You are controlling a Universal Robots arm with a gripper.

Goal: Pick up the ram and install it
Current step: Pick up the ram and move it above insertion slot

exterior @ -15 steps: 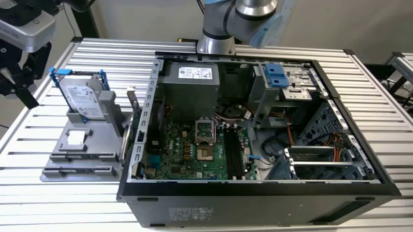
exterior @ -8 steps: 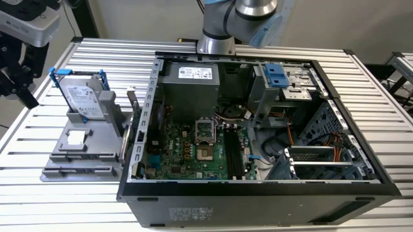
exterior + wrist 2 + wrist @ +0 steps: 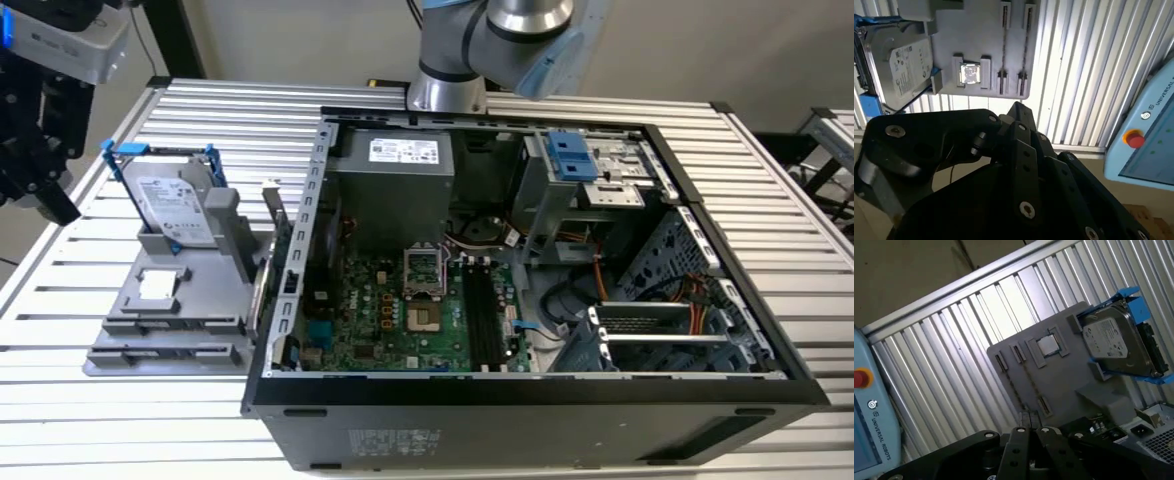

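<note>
The black linkage claw (image 3: 1030,416) is hovering clear of the flat grey fixture plate (image 3: 1064,385), looking pinched narrow and carrying nothing. The ram (image 3: 1029,380), a long thin stick, is sitting edge-on in a plate groove just beyond the claw's tips, its long axis pointing almost straight at them. It's showing as a thin, dark, dashed line, I think. Its chips aren't facing us.
</note>
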